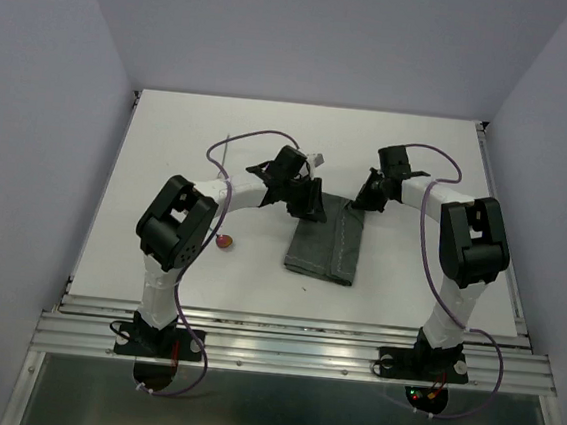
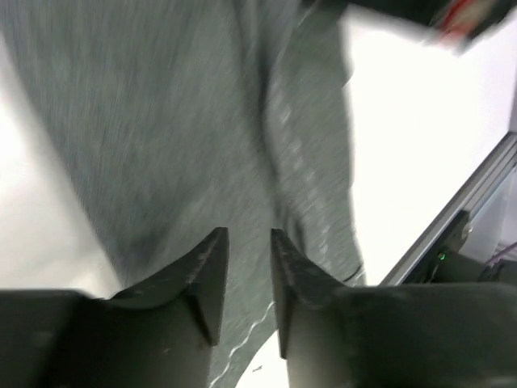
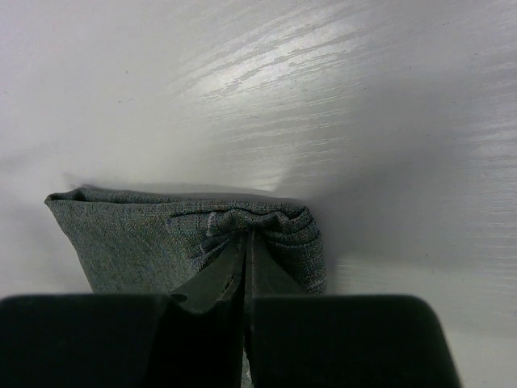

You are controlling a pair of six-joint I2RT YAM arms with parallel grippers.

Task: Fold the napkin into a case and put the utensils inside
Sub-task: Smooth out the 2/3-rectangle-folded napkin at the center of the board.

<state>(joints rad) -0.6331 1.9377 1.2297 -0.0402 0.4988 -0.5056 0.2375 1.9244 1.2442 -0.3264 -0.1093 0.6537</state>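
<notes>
The dark grey napkin (image 1: 326, 245) lies folded into a narrow rectangle on the white table, mid-right. My left gripper (image 1: 309, 207) hovers at its far left corner. In the left wrist view, which is blurred, the jaws (image 2: 249, 234) stand a little apart over the napkin (image 2: 161, 121), with nothing pinched between them. My right gripper (image 1: 363, 202) is at the far right corner. It is shut (image 3: 245, 234) on the napkin (image 3: 137, 242), and the folded edge bunches at the tips. The spoon's red bowl (image 1: 223, 242) shows beside the left arm. A thin grey stick (image 1: 228, 157) lies farther back.
The aluminium rail (image 1: 291, 339) runs along the table's near edge and also shows in the left wrist view (image 2: 452, 226). Purple cables (image 1: 260, 138) loop over both arms. Pale walls enclose the table on three sides.
</notes>
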